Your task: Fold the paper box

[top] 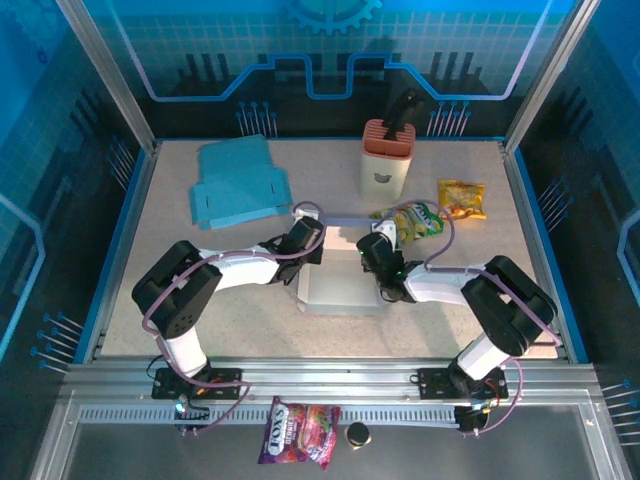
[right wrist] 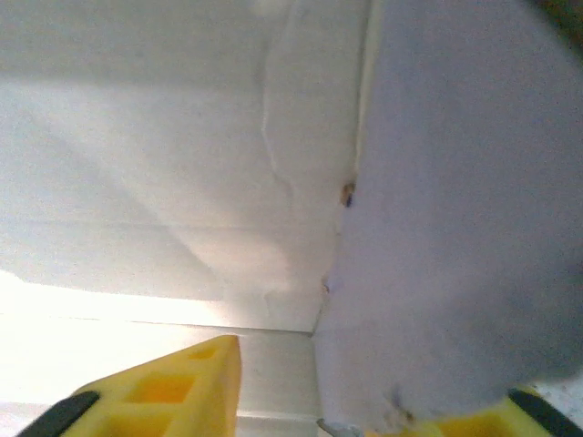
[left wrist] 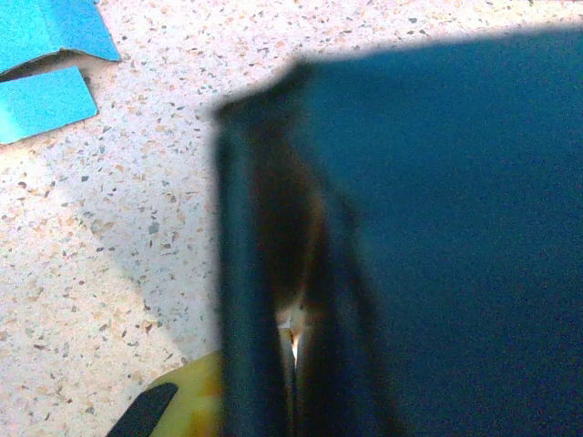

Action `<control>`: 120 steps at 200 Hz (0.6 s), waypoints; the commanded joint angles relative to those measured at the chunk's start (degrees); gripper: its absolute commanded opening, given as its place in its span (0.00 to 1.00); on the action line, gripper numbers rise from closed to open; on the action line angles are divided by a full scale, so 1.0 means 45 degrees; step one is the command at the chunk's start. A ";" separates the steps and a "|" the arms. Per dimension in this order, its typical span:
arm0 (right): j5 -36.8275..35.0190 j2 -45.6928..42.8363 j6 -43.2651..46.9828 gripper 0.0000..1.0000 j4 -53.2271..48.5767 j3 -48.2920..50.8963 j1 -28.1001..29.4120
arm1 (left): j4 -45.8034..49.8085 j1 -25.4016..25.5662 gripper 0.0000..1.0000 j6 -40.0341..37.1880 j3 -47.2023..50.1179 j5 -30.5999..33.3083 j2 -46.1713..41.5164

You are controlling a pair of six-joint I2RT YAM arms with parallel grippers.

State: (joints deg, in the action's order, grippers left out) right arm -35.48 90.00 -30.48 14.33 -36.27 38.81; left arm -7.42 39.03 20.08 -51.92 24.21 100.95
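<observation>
Paper box (top: 335, 288) at surface (top: 250, 322) centre. Left claw (top: 306, 240) clamped on wall at box's 10 o'clock, likely bracing it upright. Right claw (top: 374, 255) at 2 o'clock, fingers parted at opposite wall.

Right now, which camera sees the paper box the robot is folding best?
The top external view: the paper box shows almost whole there, its shape clear. The left wrist view gives a blurry dark wall up close; the right wrist view, its white inside corner.
</observation>
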 commanded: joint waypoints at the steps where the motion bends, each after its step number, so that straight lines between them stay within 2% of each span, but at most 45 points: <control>1: 0.0524 -0.0668 0.0647 0.45 0.1793 0.0395 -0.0264 | 0.0483 0.0217 0.00 -0.0242 0.0179 -0.0688 0.0588; 62: 0.0309 -0.0876 0.0877 0.55 0.2149 0.0598 -0.0837 | 0.0487 0.0224 0.00 -0.0337 0.0091 -0.0728 0.0655; 87: 0.0344 -0.0844 0.0868 0.55 0.2127 0.0629 -0.1134 | 0.0516 0.0229 0.00 -0.0368 0.0012 -0.0739 0.0710; 108: 0.0481 -0.0668 0.1125 0.51 0.2301 0.0427 -0.1269 | 0.0519 0.0226 0.00 -0.0398 0.0017 -0.0755 0.0726; 120: 0.0530 -0.0482 0.1209 0.44 0.2130 0.0160 -0.1318 | 0.0534 0.0217 0.00 -0.0401 -0.0015 -0.0787 0.0718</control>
State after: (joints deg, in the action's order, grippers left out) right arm -33.45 87.11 -26.52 22.24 -34.11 33.65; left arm -8.29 39.18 19.11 -51.99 24.18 101.38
